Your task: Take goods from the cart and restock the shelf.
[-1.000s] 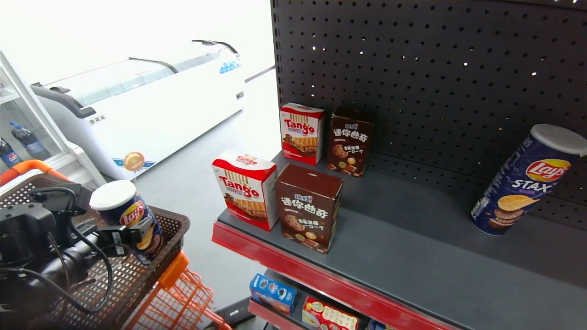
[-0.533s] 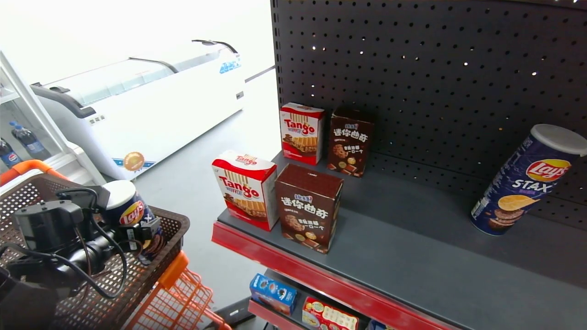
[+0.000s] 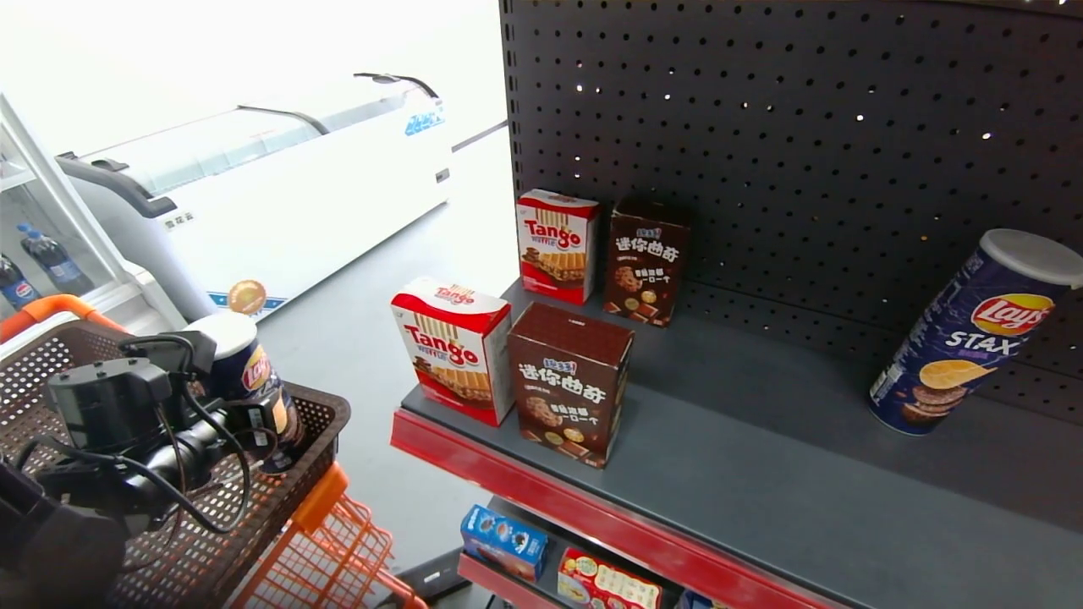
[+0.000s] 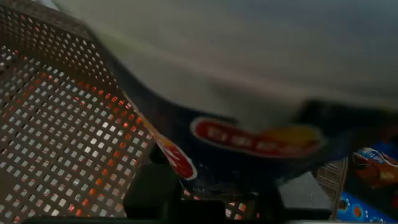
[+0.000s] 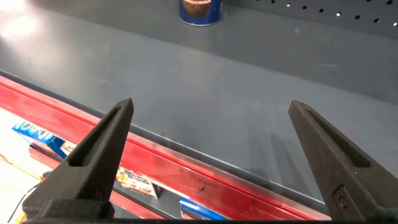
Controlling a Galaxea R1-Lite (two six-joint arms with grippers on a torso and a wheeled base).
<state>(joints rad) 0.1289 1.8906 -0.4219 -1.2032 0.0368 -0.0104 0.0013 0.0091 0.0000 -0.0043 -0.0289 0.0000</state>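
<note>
My left gripper [image 3: 259, 411] is shut on a dark blue chips can [image 3: 245, 368] with a white lid, held nearly upright in the brown cart basket [image 3: 326, 412]. In the left wrist view the can [image 4: 249, 134] looms close in front of the basket mesh [image 4: 56, 143]. A second chips can [image 3: 973, 334] stands in front of the pegboard at the right of the grey shelf board [image 3: 761, 448]. My right gripper [image 5: 214, 162] hangs open over the shelf board [image 5: 205, 93], near its red front edge, with that can's base [image 5: 200, 11] far beyond it.
Two red wafer boxes [image 3: 453, 351] [image 3: 556, 245] and two brown cookie boxes [image 3: 571, 382] [image 3: 647, 260] stand at the shelf's left end. The shelf's middle is bare. An orange cart frame [image 3: 338, 541] carries the basket. More goods lie on the lower shelf [image 3: 508, 541]. A white freezer [image 3: 254, 194] stands behind.
My left arm has moved forward and its gripper has shut on the chips can, which has turned more upright in the basket. The shelf goods have not moved.
</note>
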